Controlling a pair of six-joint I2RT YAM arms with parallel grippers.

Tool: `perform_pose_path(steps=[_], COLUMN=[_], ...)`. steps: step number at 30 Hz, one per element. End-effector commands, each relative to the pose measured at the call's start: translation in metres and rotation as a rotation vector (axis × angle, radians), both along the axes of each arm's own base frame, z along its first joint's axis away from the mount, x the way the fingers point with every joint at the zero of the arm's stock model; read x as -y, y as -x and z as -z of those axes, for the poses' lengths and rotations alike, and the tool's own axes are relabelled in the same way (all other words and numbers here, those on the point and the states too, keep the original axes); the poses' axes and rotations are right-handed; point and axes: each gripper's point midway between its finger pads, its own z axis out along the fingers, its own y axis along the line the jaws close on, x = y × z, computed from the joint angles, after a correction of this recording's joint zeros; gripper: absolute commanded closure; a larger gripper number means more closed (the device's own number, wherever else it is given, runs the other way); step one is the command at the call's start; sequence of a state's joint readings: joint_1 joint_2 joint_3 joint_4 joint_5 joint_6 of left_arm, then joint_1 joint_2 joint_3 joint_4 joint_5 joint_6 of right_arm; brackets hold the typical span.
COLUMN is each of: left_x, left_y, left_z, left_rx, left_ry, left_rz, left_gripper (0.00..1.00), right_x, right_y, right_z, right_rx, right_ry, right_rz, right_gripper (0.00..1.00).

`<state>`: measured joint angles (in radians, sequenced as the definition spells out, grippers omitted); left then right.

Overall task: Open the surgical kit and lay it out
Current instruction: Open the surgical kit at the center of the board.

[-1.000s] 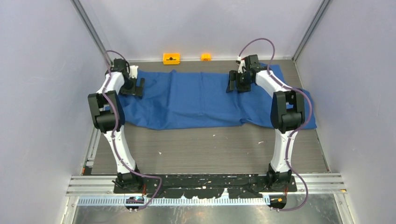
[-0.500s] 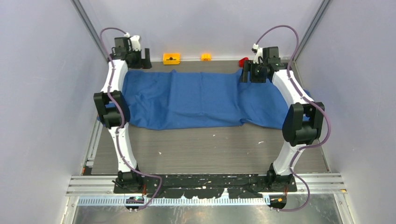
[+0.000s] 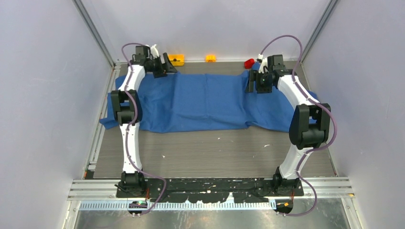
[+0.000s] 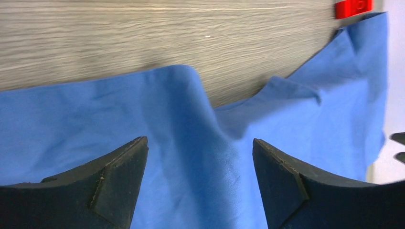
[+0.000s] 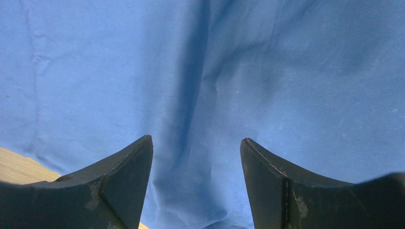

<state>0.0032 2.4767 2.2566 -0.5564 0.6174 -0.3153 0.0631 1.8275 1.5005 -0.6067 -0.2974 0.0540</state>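
The surgical kit shows only as its blue cloth wrap (image 3: 205,102), spread in a wide rumpled band across the far half of the table. My left gripper (image 3: 168,66) hovers at the cloth's far left edge, open, with bare cloth (image 4: 71,114) under its jaws (image 4: 199,143). Over the cloth's far right part my right gripper (image 3: 253,85) points down, also open and holding nothing (image 5: 196,140); a soft fold of cloth (image 5: 286,71) lies under it.
A small red block (image 3: 249,63) (image 4: 352,8) sits off the cloth's far right corner. Two orange blocks (image 3: 175,59) (image 3: 210,58) lie against the back wall. Grey walls close in on both sides. Bare wood table (image 3: 215,152) lies nearer than the cloth.
Both arms rose off the cloth, the left one toward the back wall. The left gripper then swung right along the far edge, and the right one came slightly back down over the cloth.
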Motion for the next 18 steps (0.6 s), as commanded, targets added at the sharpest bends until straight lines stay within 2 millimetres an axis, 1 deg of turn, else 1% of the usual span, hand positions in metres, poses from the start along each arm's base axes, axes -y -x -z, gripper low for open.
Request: perform_pose_path(steps=[1,5,8,12,18], left_x=[0.035,0.044,0.05,0.053,0.049], left_y=[-0.009,-0.009,-0.008,-0.006,-0.004], left_z=[-0.018,-0.006,-0.004,-0.004,-0.011], left_rx=[0.005,-0.031,-0.034,-0.036,-0.008], left_ry=[0.164,0.192,0.19,0.19,0.162], left_rz=[0.021,0.022,0.032,0.036,0.045], left_gripper=[0.21,0.28,0.32,0.44,0.54], right_x=[0.001,0.002,0.003,0.004,0.003], right_y=[0.0,0.003,0.005,0.007,0.007], right_z=[-0.023,-0.017,-0.013,-0.011,-0.006], right_rx=[0.07,0.055,0.045,0.037,0.024], right_ry=[-0.004,-0.005,-0.009,-0.011,-0.022], right_rz=[-0.014,-0.015,-0.014,-0.014,-0.017], right_gripper=[0.28,0.29,0.29,0.29,0.3])
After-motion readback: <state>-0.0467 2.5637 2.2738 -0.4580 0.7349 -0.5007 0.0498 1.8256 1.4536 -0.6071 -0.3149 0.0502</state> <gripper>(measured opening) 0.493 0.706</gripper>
